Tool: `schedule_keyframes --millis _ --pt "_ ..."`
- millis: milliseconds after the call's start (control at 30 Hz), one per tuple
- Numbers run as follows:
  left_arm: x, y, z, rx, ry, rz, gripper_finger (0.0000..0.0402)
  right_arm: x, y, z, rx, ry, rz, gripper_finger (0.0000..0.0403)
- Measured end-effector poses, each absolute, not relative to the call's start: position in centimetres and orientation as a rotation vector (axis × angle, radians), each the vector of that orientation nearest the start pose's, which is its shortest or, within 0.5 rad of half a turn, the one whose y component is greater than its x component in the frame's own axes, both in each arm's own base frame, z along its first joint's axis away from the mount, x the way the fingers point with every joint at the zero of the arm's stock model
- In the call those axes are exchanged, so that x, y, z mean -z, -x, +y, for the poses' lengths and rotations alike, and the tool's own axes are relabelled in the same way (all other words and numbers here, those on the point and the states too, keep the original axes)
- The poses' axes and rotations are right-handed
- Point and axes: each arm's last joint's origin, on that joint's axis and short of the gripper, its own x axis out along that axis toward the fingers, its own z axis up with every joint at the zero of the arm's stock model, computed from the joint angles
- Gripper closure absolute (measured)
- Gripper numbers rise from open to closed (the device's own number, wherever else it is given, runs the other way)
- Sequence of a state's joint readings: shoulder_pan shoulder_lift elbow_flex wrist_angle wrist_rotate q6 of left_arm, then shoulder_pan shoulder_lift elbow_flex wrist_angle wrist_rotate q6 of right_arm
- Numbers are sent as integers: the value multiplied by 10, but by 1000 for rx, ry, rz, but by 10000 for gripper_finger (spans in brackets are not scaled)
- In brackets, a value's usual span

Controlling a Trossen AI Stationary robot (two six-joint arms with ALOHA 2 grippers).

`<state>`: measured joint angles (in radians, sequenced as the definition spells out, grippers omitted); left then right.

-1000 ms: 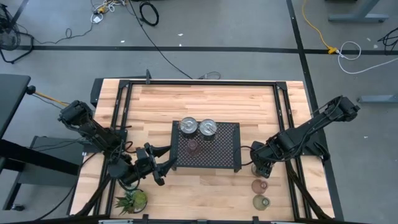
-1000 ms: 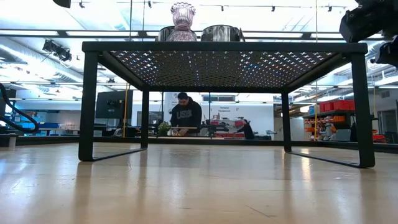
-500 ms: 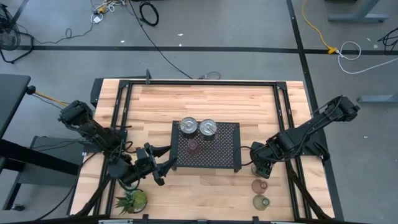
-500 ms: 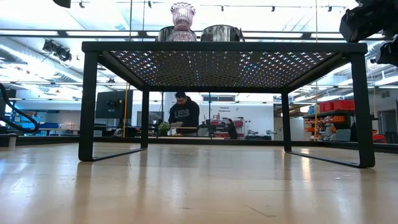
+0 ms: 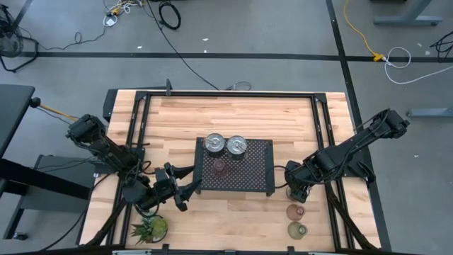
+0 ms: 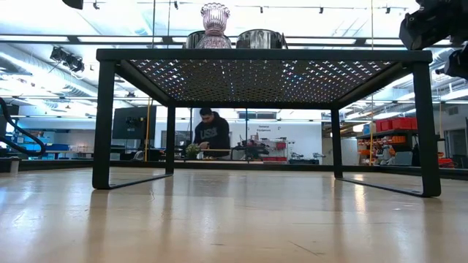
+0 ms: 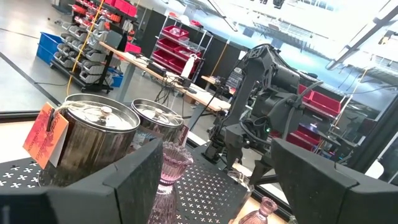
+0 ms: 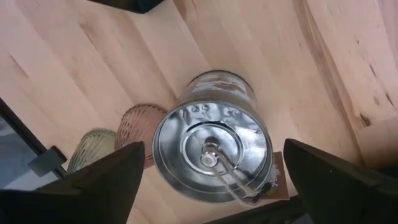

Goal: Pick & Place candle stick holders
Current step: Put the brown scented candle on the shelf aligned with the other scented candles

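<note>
Light wooden bench carries a black perforated mesh tray on legs at its middle. On the tray's far-left part stand two shiny silver round candle holders side by side, just touching or nearly so; a pinkish ribbed glass candle holder stands just in front of them, toward the tray's near-left.

Right claw hangs over a third shiny silver candle holder standing on the bench just off the tray's right edge, fingers spread wide on either side of it, not touching it. Near the bench's near-right corner sit a pinkish-brown glass cup and a greenish glass cup, close together, in line with the silver candle holder.

Left claw sits at the tray's near-left corner, fingers spread apart, holding nothing, pointed across the tray at the pink holder.

Small green potted plant at the bench's near-left corner.

Person in dark top far off in the room behind
</note>
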<state>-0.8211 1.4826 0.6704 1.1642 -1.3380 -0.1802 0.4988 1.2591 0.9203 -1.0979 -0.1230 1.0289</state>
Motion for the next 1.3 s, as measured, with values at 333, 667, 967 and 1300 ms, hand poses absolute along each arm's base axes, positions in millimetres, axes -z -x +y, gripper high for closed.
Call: schedule_keyframes --millis 333,667,967,1300 --pt "-256 -211 -185 -497 490 -214 104 -234 -173 105 258 -528 1517 14" --pt "-256 -210 -185 -497 490 -214 103 -218 -181 114 290 -484 1576 14" --pt "-256 -210 -185 -497 490 -215 103 -203 -188 120 309 -446 1633 14" --pt "-256 -210 -185 -497 489 -214 104 -196 -192 123 339 -434 1653 51"
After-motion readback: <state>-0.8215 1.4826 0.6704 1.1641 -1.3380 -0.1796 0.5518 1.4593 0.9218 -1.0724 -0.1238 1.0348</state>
